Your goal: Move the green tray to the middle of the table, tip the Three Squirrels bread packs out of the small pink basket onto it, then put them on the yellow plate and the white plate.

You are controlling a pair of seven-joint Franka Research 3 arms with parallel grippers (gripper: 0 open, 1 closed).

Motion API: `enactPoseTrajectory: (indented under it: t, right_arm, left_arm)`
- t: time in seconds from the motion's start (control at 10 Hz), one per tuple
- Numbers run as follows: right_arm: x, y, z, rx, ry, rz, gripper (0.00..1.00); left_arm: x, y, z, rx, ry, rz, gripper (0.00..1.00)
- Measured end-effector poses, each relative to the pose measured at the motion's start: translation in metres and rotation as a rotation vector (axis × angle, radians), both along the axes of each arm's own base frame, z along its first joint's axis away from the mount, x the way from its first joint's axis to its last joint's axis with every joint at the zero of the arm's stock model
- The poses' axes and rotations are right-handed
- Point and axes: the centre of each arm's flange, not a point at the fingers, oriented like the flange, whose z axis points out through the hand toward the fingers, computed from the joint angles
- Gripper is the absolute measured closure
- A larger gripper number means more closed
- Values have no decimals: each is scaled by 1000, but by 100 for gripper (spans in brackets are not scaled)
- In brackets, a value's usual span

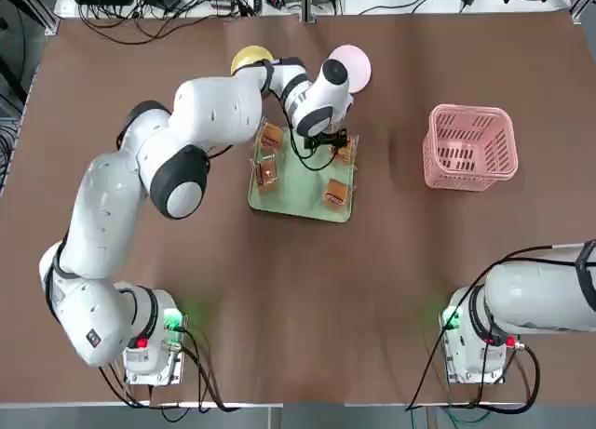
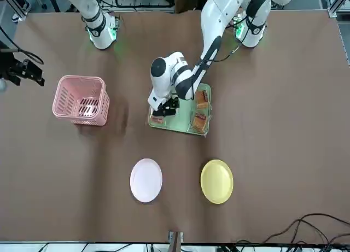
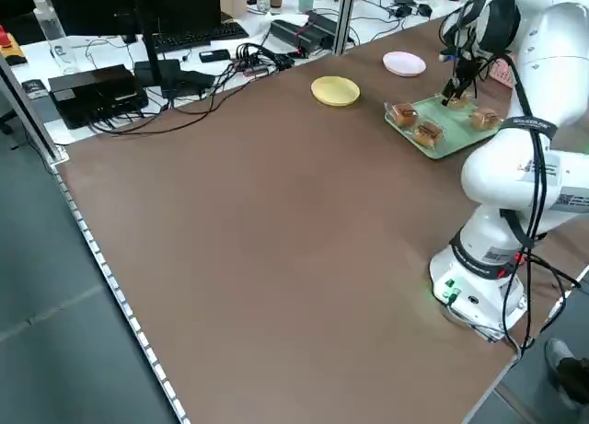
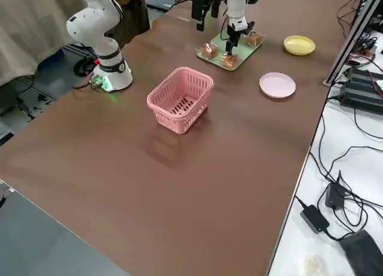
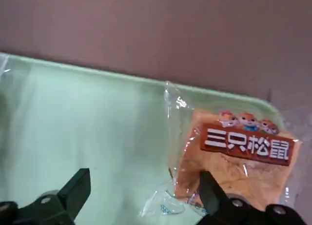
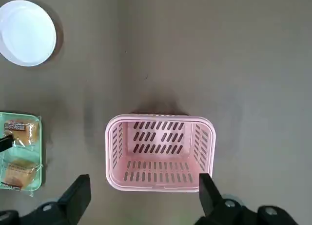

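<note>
While you look down from overhead, the green tray (image 1: pixel 303 189) lies near the middle of the desk (image 1: pixel 298 289), turned a little askew. Four bread packs sit on it, one toward each corner: two along its left edge (image 1: pixel 271 137) (image 1: pixel 267 174), one at its near right corner (image 1: pixel 336 194), and one at its far right corner (image 1: pixel 345 152).

Your left gripper (image 1: pixel 328 142) hangs directly above that far right pack, pointing down. In the left wrist view its fingers (image 5: pixel 73 191) are spread wide and hold nothing; one finger is over bare tray and the other is over the edge of the pack (image 5: pixel 239 156), which shows a red label with white characters and three small cartoon faces. You cannot tell from the pictures whether the fingertips touch the wrapper.

Beyond the tray, at the far side of the desk, the yellow plate (image 1: pixel 250 57) and the white plate (image 1: pixel 357 64) sit side by side, partly covered by the left arm in the overhead view. In the front view both plates (image 2: pixel 216 181) (image 2: pixel 146 179) are bare.

Well to the right of the tray the pink basket (image 1: pixel 469 147) stands upright, with nothing inside it.

Your right gripper (image 6: pixel 141 205) is held high over the basket, fingers wide apart and holding nothing.
</note>
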Motion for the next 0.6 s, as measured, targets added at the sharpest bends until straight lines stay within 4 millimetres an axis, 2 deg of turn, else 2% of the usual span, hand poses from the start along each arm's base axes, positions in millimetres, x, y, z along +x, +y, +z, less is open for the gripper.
enactPoseTrajectory:
  t: [0.2, 0.4, 0.6]
  right_arm:
    - [0, 1, 1, 0, -1, 1, 2]
    - [0, 1, 1, 0, -2, 2, 2]
    - [-3, 0, 0, 0, 20, 0, 2]
  left_arm:
    - [8, 4, 1, -3, -5, 11, 0]
    - [22, 20, 4, 51, 21, -9, 0]
    - [35, 36, 25, 105, 43, -23, 0]
